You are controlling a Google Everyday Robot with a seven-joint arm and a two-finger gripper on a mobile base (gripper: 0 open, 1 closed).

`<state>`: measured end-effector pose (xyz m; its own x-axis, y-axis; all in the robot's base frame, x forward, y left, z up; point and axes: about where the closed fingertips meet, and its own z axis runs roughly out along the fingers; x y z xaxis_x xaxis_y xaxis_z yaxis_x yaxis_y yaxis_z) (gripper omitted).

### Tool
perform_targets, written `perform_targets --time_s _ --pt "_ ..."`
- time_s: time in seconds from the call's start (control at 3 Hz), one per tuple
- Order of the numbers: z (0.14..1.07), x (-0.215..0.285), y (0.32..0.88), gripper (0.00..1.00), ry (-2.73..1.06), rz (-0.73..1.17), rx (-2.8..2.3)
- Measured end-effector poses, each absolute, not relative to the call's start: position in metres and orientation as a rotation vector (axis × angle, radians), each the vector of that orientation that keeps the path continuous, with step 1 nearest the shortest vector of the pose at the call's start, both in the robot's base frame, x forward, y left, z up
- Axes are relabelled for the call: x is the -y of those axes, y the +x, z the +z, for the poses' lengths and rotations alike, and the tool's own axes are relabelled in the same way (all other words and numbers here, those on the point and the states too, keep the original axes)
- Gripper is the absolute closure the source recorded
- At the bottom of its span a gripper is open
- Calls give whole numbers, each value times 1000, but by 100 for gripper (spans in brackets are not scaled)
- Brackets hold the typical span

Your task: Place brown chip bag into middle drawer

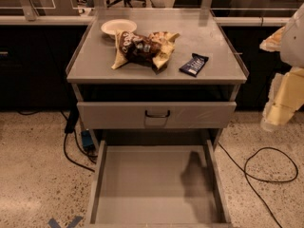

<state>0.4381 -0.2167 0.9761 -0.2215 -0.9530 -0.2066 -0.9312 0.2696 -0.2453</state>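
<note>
Camera view: gripper off to the right, bag on the cabinet top

The gripper (274,117) hangs at the right edge of the scene, a pale yellow-and-white shape beside the cabinet's right side, higher than the closed drawer front (109,115). Whether it is spread or pressed together I cannot tell; it touches nothing on the cabinet.

Up and to the left of the gripper, well apart from it, the bag (142,49) lies crumpled on the cabinet top (216,37), dark-brown and pale-yellow foil with white lettering. A bowl (118,26) sits just behind the bag on its far-left side, further from the gripper, its rim very close to the foil. A dark-blue snack bar (194,64) lies between the bag and the gripper, near the bag's right end but apart from it, close to the top's front edge.

Lower than the gripper and to its left, the drawer front carries a dark handle (157,114) at its middle. Below and to the left of the gripper, the drawer (142,184) stands pulled out toward the camera, a grey tray with low side walls. A dark shadow (194,175) falls on the right part of its floor, the side nearer the gripper.

Beneath the gripper a black cable (271,180) loops over the speckled floor (33,165).
</note>
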Motion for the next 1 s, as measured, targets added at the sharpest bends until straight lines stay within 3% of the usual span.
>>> perform_targets --time_s 0.33,1.0 --pt "976 217 438 0 -1725 -98 -2232" --pt "963 186 496 0 -1827 -79 -2097"
